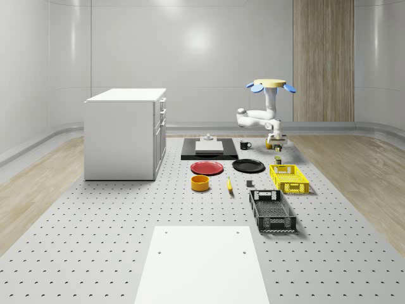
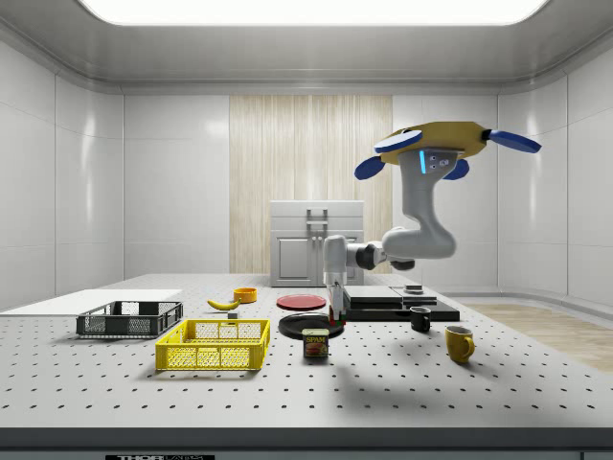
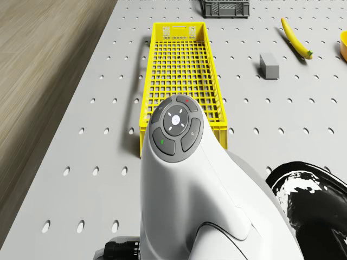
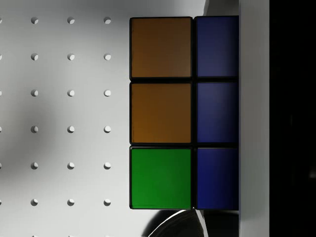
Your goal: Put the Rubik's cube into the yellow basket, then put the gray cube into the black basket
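The Rubik's cube (image 4: 160, 113) sits very close in the wrist view, showing orange, green and blue tiles, with part of it hidden behind the gripper's body. My gripper (image 2: 335, 311) hangs low over the table, right at the cube, beside the black plate (image 2: 305, 327). The drone (image 1: 274, 84) hovers above the table's back right part in the whole-scene view. The yellow basket (image 1: 282, 168) lies just in front of the gripper, and the black basket (image 1: 273, 223) lies nearer the front. The small gray cube (image 1: 250, 184) rests on the table beside the yellow basket, also in the drone view (image 3: 269, 66).
A red plate (image 1: 207, 167), an orange bowl (image 1: 200, 183) and a banana (image 1: 229, 184) lie mid-table. A black mug (image 2: 420, 319), a yellow mug (image 2: 459, 343) and a meat can (image 2: 315, 343) stand near the gripper. A white cabinet (image 1: 123, 133) stands at the left.
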Tool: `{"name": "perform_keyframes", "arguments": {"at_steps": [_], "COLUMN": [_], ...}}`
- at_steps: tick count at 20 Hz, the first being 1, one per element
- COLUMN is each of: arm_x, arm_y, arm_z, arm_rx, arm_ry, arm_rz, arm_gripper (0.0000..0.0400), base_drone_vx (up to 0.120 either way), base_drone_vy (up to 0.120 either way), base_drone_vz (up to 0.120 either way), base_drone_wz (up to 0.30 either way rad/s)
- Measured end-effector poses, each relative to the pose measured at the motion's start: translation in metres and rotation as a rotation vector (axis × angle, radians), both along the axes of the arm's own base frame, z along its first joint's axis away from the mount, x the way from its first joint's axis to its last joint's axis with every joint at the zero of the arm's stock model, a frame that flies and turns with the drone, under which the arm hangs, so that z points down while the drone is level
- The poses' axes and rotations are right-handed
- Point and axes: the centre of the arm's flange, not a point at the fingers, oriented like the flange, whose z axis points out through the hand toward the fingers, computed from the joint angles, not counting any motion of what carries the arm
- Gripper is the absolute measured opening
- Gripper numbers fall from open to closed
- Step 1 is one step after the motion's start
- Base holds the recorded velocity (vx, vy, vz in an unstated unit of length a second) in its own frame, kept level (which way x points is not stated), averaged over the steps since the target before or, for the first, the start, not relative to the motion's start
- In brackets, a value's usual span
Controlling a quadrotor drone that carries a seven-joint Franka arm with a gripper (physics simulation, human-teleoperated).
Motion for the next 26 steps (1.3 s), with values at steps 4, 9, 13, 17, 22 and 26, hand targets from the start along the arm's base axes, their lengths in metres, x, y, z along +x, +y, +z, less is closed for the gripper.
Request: {"name": "perform_keyframes", "arguments": {"at_steps": [4,9,13,17,22,26], "arm_x": [0.0000,0.0000,0.0000,0.0000,0.0000,0.0000], "arm_y": [0.0000,0.0000,0.0000,0.0000,0.0000,0.0000], "arm_z": [0.0000,0.0000,0.0000,0.0000,0.0000,0.0000], "arm_rx": [0.000,0.000,0.000,0.000,0.000,0.000], "arm_ry": [0.000,0.000,0.000,0.000,0.000,0.000], "arm_rz": [0.000,0.000,0.000,0.000,0.000,0.000], "arm_gripper": [0.0325,0.0325,0.0325,0.0325,0.0325,0.0325], "base_drone_vx": [0.120,0.120,0.120,0.120,0.120,0.120], "base_drone_vy": [0.000,0.000,0.000,0.000,0.000,0.000], "base_drone_vz": [0.000,0.000,0.000,0.000,0.000,0.000], "base_drone_wz": [0.000,0.000,0.000,0.000,0.000,0.000]}}
